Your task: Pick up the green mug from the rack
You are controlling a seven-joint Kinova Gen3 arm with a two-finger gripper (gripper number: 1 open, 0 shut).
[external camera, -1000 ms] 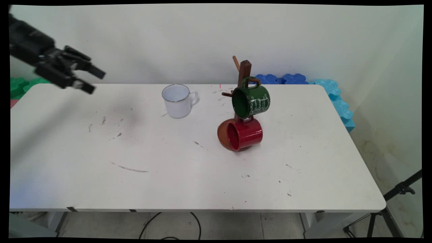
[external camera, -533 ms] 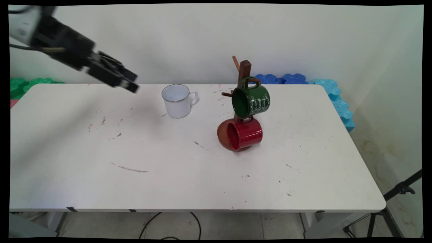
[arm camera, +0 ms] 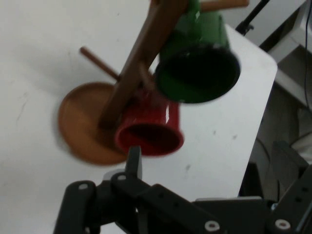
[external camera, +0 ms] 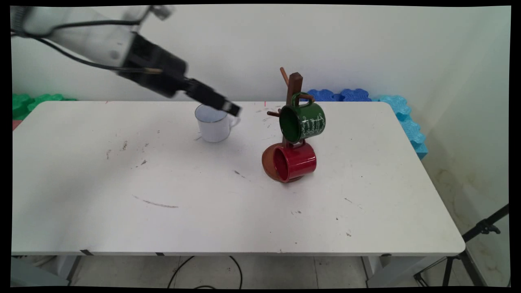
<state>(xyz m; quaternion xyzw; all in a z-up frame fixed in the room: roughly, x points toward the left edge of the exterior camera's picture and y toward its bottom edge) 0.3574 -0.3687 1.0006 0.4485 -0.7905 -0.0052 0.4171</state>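
The black two-finger gripper [external camera: 233,108] hangs over the far part of the white table [external camera: 203,211], in front of the white enamel mug with a dark rim [external camera: 212,125], which stands upright with its handle to the right. The fingertips overlap the mug's rim and handle in the main view, but whether they touch it cannot be told. The fingers are apart, though they are blurred in the main view, and in the hand view only one finger [arm camera: 133,161] is seen clearly.

To the right of the white mug, apart from it, stands a brown wooden mug tree with a round base [external camera: 294,87]. A dark green enamel mug with white lettering [external camera: 303,121] hangs on an upper peg, mouth to the left. A glossy red mug [external camera: 294,161] hangs below it, just above the base. In the hand view the tree [arm camera: 129,80], green mug [arm camera: 200,63] and red mug [arm camera: 148,129] lie straight ahead of the gripper.

A second ago the gripper was at the table's far left; half a second ago, left of the white mug. The mugs and tree have not shifted.

Three mugs in all, one tree, one gripper.
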